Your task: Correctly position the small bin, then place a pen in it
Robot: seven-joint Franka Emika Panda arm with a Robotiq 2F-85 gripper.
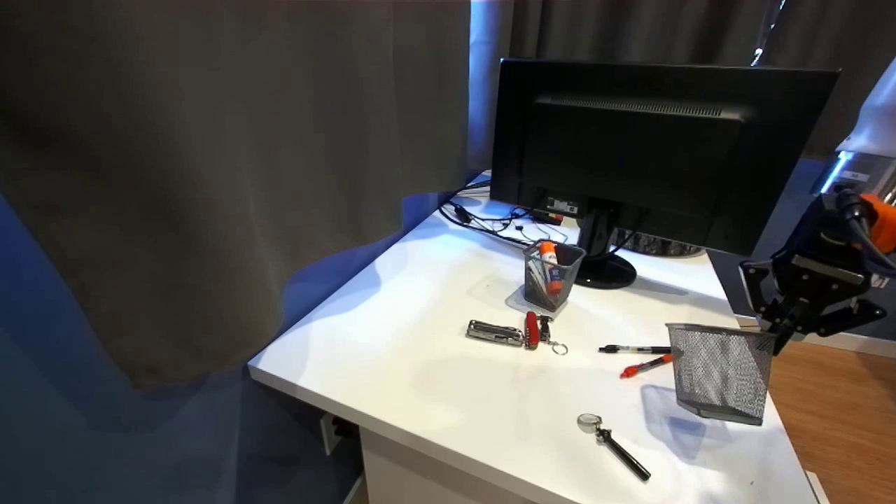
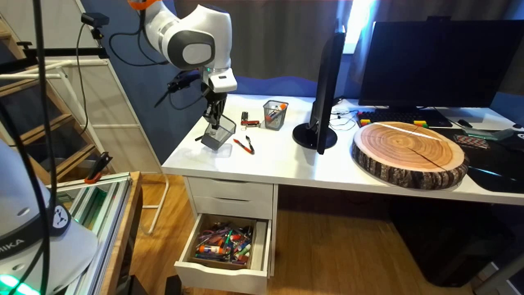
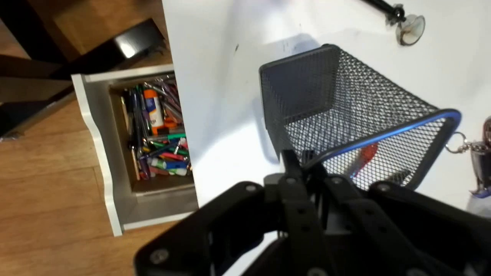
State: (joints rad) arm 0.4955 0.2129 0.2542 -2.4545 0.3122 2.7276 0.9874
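Observation:
The small bin is a grey mesh cup. It hangs tilted over the near end of the white desk, its shadow apart from it. It also shows in an exterior view and in the wrist view, with its mouth toward the camera. My gripper is shut on the bin's rim, one finger inside and one outside; it shows in both exterior views. A black pen and a red pen lie on the desk beside the bin, seen partly through its mesh in the wrist view.
Another mesh bin with a glue stick and pens stands before the monitor. A multitool, a red pocket knife and a black-handled tool lie on the desk. An open drawer juts out below.

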